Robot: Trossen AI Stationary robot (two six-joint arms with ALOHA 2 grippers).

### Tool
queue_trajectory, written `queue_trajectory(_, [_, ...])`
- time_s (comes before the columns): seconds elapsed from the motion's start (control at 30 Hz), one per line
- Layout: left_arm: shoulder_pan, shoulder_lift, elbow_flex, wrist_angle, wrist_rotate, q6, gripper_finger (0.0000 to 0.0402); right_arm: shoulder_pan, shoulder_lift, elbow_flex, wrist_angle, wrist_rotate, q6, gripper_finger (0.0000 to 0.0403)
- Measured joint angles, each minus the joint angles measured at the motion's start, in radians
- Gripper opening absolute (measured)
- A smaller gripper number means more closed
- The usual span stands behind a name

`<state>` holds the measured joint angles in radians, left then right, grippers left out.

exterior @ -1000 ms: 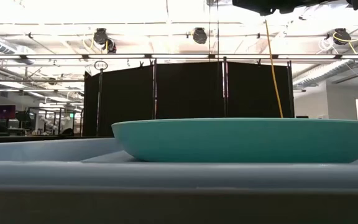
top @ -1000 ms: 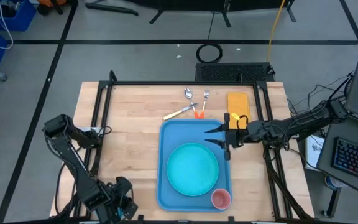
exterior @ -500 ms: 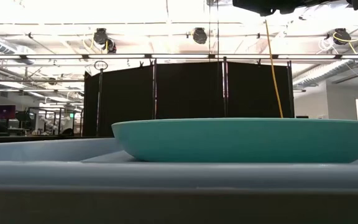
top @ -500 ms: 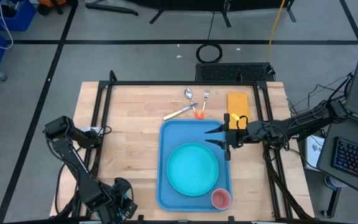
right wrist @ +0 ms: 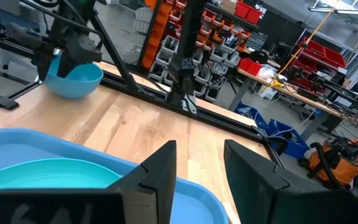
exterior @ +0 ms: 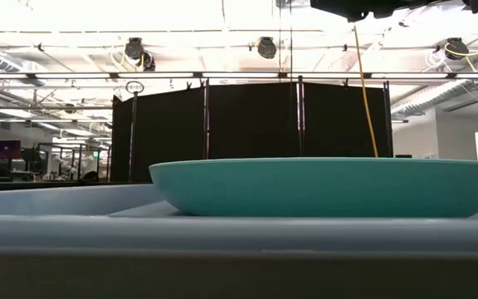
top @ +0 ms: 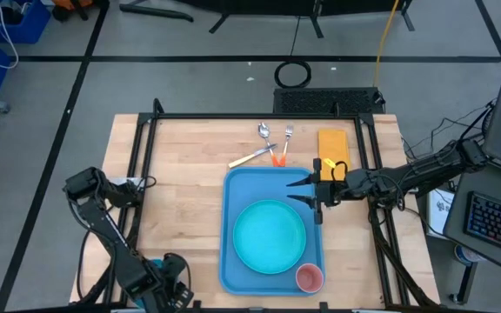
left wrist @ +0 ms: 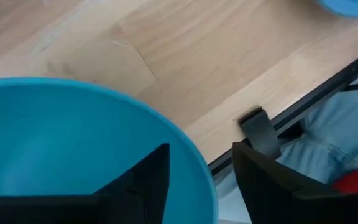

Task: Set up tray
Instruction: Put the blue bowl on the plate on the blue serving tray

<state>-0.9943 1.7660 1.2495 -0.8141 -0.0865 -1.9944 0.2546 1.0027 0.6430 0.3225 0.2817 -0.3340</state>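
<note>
The light-blue tray [top: 233,187] lies right of the table's middle, with a turquoise plate [top: 270,235] and a pink cup [top: 309,277] on it. The low view shows the plate [exterior: 322,187] behind the tray's rim [exterior: 239,237]. A blue bowl [right wrist: 76,84] stands on the wood at the near left corner. My left gripper [left wrist: 201,180] points down over the bowl [left wrist: 55,143], open, one finger inside and one outside the rim, with gaps showing. My right gripper [top: 296,191] hangs level and open over the tray's far right part, nothing between its fingers [right wrist: 160,174].
A spoon [top: 263,131], a fork [top: 288,135] and orange-handled cutlery [top: 277,158] lie beyond the tray's far edge, with a yellow block [top: 333,143] to their right. Black frame rails [top: 137,174] run along the table's sides. Bare wood spreads left of the tray.
My left gripper has sunk a little over the bowl, toward the table's near edge. The right arm, tray and plate have kept still.
</note>
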Motion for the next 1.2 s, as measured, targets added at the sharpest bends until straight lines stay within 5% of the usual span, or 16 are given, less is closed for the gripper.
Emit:
queue_trajectory(0.3, [-0.001, -0.003, 0.002, -0.012, 0.008, 0.093, 0.0017, 0.0, 0.0, 0.0, -0.001, 0.0, 0.0, 0.0123])
queue_trajectory(1.0, [0.125, -0.005, 0.004, -0.145, -0.035, 0.42, 0.001, 0.0, 0.0, 0.0, 0.002, 0.0, -0.001, 0.0123])
queue_trajectory(1.2, [0.153, -0.006, 0.103, -0.286, -0.092, 0.502, 0.0008, 0.0, 0.0, 0.0, -0.006, 0.0, 0.0, 0.0123])
